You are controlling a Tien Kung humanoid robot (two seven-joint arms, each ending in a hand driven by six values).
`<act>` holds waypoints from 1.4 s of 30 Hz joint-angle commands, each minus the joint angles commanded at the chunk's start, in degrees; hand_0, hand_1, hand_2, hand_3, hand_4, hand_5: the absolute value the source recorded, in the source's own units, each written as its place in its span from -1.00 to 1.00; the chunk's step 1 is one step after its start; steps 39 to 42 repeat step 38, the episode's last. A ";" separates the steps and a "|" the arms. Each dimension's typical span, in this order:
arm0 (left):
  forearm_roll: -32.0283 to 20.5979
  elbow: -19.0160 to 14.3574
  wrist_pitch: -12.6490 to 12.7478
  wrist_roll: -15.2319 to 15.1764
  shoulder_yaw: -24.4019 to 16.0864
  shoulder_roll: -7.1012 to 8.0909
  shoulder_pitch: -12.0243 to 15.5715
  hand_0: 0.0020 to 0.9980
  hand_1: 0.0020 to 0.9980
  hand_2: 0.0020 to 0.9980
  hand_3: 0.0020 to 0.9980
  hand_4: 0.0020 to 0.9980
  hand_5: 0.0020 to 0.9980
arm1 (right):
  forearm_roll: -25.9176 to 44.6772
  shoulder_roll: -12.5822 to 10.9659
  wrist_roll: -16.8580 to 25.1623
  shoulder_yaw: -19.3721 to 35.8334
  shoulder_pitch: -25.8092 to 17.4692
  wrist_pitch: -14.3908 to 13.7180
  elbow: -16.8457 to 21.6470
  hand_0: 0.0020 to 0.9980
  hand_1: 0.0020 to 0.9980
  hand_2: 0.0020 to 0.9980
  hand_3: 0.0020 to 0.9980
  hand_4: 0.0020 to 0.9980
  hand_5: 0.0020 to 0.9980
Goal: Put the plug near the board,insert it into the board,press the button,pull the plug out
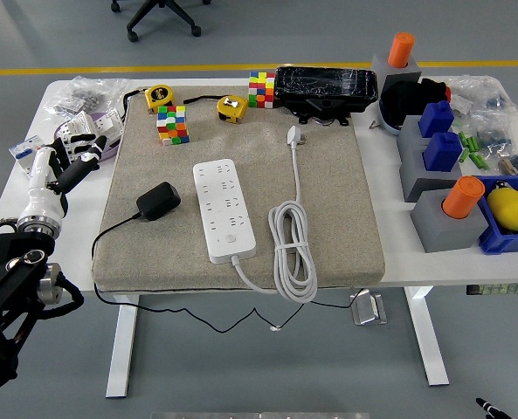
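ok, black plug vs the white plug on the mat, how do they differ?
The black plug is a chunky adapter block lying left of the power strip; the white plug is slim and lies at the mat's far side, right of the strip. The black one trails a thin black cord; the white one's thick cord is coiled. Neither is inserted.

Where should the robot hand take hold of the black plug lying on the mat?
Probably around the black plug body's long sides, from above and from the left, where the left robot hand waits. It lies flat on the mat, its cord trailing toward the near left, the power strip just to its right.
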 joint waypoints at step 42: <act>-0.18 -0.55 -0.15 0.01 0.96 0.82 0.11 -0.08 0.08 0.08 0.12 0.60 -0.28 | -0.14 -0.45 -0.46 -0.65 -0.32 0.22 0.18 0.20 0.28 0.28 0.10 0.89 -0.01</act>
